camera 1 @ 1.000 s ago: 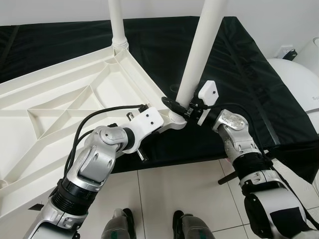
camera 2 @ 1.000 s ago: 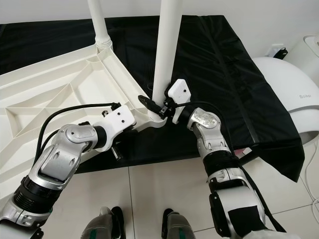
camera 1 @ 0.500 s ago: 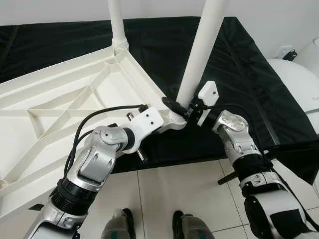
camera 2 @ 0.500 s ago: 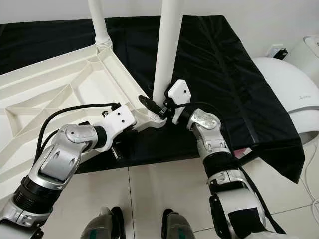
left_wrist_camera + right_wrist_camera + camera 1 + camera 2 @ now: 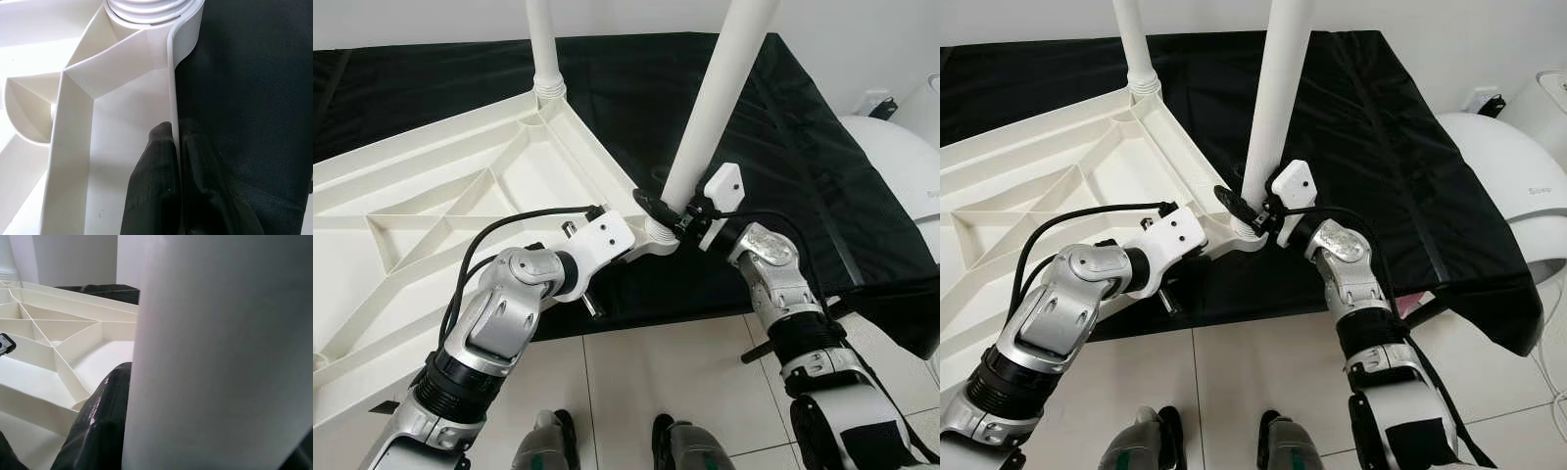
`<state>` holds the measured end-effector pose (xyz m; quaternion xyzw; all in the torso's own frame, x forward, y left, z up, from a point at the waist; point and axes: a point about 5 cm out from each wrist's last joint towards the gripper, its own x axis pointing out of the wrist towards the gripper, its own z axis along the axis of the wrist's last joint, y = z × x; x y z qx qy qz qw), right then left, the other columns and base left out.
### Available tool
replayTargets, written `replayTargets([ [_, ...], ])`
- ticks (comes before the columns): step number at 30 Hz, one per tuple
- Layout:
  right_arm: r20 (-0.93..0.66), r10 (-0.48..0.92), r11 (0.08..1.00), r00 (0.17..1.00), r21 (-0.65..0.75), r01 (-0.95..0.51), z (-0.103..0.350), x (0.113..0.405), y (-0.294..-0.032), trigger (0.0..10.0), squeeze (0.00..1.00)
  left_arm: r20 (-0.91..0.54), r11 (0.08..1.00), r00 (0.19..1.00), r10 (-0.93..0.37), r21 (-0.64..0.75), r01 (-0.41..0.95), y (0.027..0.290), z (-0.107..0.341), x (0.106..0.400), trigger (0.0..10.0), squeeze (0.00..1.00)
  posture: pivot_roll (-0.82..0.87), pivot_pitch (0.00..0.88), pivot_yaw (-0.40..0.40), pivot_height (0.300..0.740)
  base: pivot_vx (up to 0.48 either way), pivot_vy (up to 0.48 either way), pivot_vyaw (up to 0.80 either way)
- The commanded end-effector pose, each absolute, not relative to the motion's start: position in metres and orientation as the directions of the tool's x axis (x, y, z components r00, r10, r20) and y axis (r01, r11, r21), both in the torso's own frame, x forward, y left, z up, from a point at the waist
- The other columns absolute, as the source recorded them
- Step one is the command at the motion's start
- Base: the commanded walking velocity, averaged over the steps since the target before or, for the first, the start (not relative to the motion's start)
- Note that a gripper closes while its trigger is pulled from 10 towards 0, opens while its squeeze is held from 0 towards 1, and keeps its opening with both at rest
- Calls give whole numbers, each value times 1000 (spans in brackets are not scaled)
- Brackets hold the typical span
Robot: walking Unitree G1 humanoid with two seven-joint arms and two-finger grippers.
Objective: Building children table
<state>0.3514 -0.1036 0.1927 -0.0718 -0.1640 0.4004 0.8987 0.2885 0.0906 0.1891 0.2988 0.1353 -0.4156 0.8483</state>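
Left eye view: we see right gripper [image 5: 668, 211] pinching leg [image 5: 715, 108] base at tabletop [image 5: 431, 196] corner socket; leg axis tilted right. Left gripper [image 5: 176, 142] fingers clamp tabletop rim, nearby.

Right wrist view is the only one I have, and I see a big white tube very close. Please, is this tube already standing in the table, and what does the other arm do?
Observer: The near table leg stands in the corner socket of the upturned tabletop, leaning a little, with the right gripper around its base.
Operator: And the left arm?
Observer: The left gripper pinches the tabletop's thin rim, one finger on each side, close to that socket.
Operator: Are other legs already mounted?
Observer: One more, the far leg, stands upright in the next corner. The whole piece lies on a black cloth.
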Motion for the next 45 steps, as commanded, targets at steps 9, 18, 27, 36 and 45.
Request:
replayTargets([
  [9, 136, 690, 723, 711, -185, -666, 163, 349, -108, 10000, 0, -421, 507, 681, -599, 459, 729, 88, 199, 290, 10000, 0, -76, 210, -31, 740, 0, 0, 0],
  [18, 164, 651, 757, 741, -196, -623, 165, 345, -101, 10000, 0, -417, 511, 682, -601, 455, 729, 87, 199, 290, 10000, 0, -80, 213, -37, 740, 0, 0, 0],
  [27, 186, 619, 784, 763, -189, -591, 167, 343, -97, 10000, 0, -416, 512, 682, -602, 454, 729, 86, 199, 289, 10000, 0, -80, 213, -37, 740, 0, 0, 0],
  [36, 216, 564, 825, 797, -178, -536, 172, 342, -93, 10000, 0, -414, 511, 680, -605, 453, 730, 84, 199, 289, 10000, 0, -80, 201, -43, 740, 0, 0, 0],
  [45, 232, 516, 857, 825, -164, -489, 174, 342, -90, 10000, 0, -411, 514, 682, -606, 453, 729, 84, 199, 289, 10000, 0, -79, 193, -45, 740, 0, 0, 0],
])
